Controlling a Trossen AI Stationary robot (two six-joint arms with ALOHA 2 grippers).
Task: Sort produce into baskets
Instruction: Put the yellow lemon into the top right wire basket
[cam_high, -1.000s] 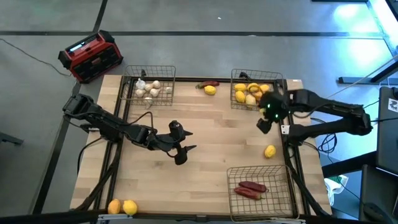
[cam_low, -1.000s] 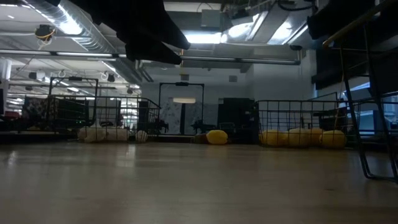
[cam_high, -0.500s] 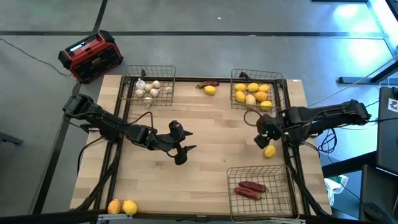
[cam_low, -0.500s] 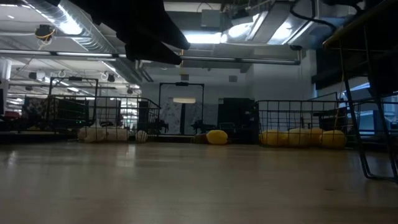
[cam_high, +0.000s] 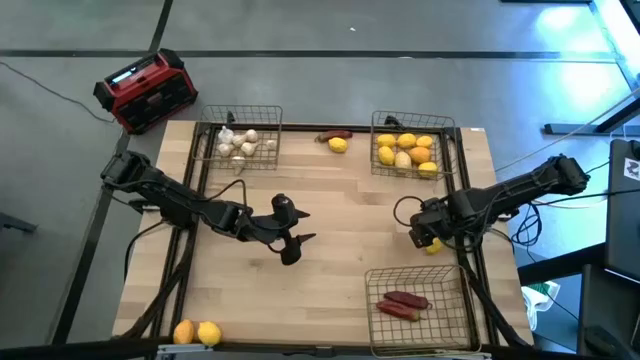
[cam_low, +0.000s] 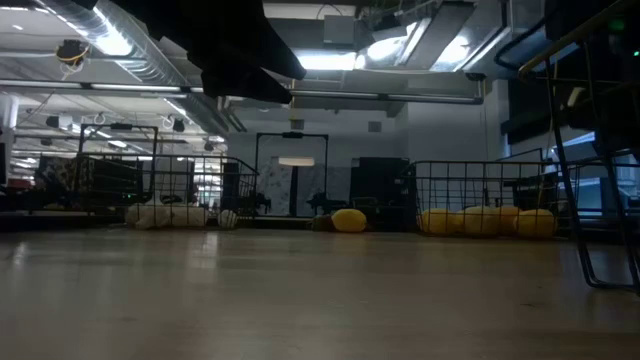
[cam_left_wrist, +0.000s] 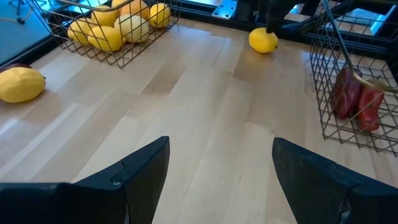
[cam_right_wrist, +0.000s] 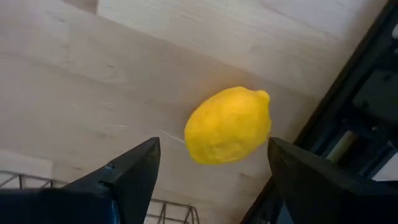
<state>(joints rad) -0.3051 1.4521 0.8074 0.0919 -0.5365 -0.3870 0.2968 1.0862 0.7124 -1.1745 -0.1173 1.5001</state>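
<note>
A loose lemon (cam_right_wrist: 229, 126) is seen lying on the bench (cam_high: 340, 220) near its right edge, directly below the right gripper (cam_high: 424, 238), between the fruit basket (cam_high: 407, 150) at the far side and the pepper basket (cam_high: 415, 300) at the near side. The right jaws are held wide apart and empty, one on each side of the lemon and above it. The lemon is judged to be light, firm and smooth-skinned, likely to roll if nudged; it is best taken across its short middle rather than by its pointed ends.

Another lemon (cam_high: 338, 145) and a dark red pepper (cam_high: 336, 134) are left lying between the two far baskets, and two more fruits (cam_high: 196, 333) sit at the near left corner. Whitish bulbs are gathered in the far left basket (cam_high: 238, 140).

The left gripper (cam_high: 290, 245) is parked over the middle of the bench, its jaws open and holding nothing.

The bench is of pale wood planks, flat and bare between the pieces. A red and black box (cam_high: 145, 90) is set on the grey floor beyond it; a dim, lamp-lit room is shown behind.
</note>
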